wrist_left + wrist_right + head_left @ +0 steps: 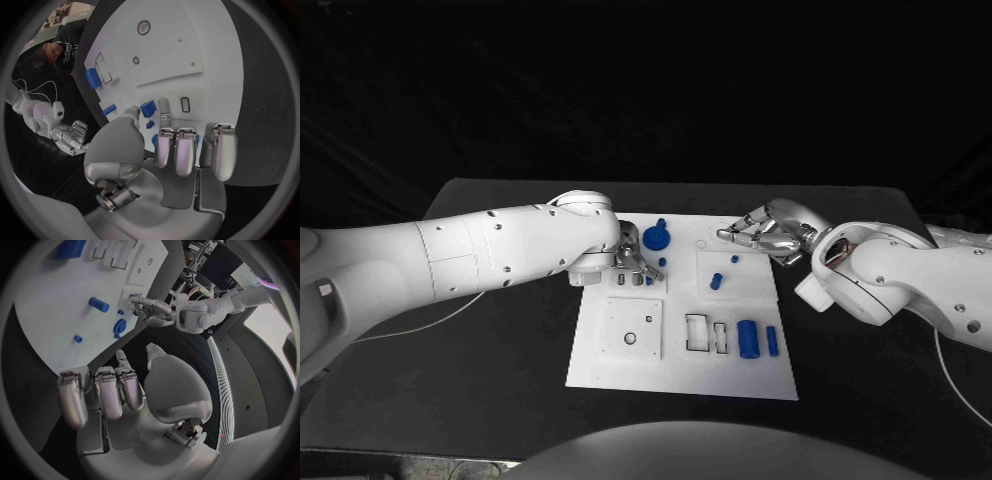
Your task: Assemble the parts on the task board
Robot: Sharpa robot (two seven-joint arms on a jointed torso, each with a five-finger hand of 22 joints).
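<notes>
Nearest on the white board (610,370): two blue cylinders (757,340), likely light, rigid, smooth; best pinched across the middle. Farther: small upright blue peg (715,281). Farthest: left hand (620,263) and right hand (764,232), fingers loosely curled, gripping nothing.
</notes>
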